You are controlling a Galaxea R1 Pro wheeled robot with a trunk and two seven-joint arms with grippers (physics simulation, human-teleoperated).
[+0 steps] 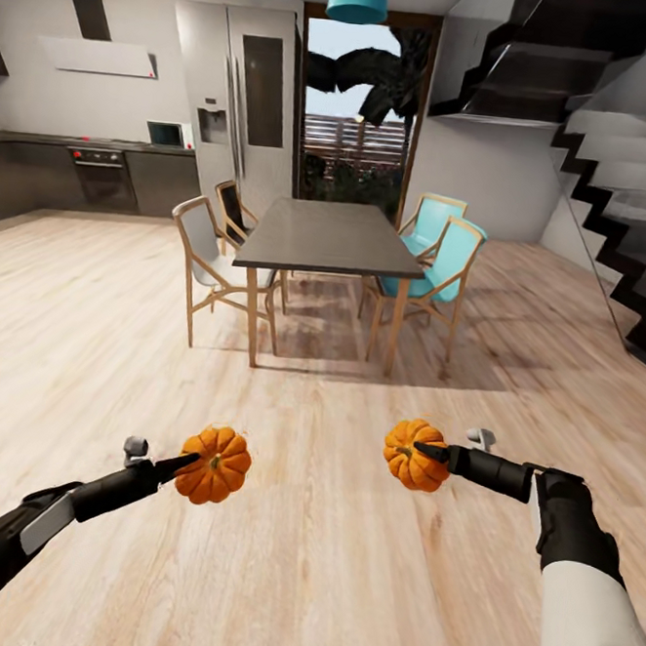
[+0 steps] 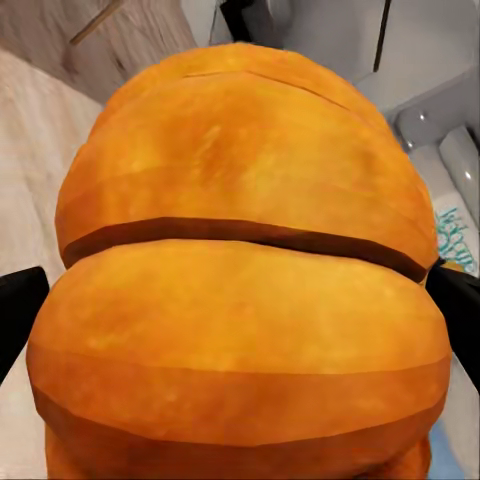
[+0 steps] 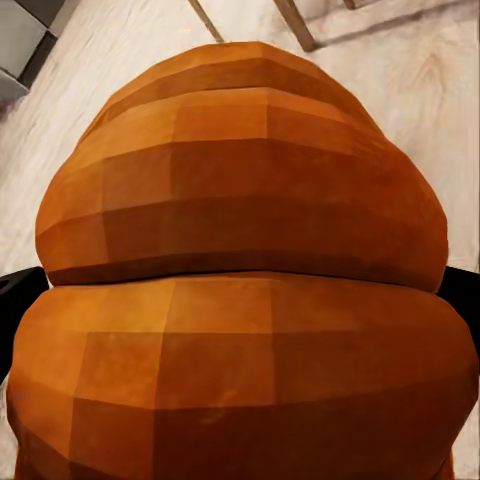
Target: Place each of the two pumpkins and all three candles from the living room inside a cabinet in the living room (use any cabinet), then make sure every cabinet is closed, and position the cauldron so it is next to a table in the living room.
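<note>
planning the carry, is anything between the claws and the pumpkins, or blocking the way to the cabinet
Nothing sits between them: the left claw already holds one pumpkin and the right claw the other pumpkin. Dark kitchen cabinets can be seen at the back left; ahead stands the dining table.

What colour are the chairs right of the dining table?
Turquoise, on light wood frames; head view.

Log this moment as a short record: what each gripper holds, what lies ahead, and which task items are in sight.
left gripper: shut on left pumpkin, held in the air above the wood floor
right gripper: shut on right pumpkin, also held off the floor
ahead: dark-topped dining table with four chairs, two teal, one light grey, one black
background: kitchen at left, staircase at right
task items in sight: both pumpkins
stage: carrying, pumpkins not yet stored
</note>
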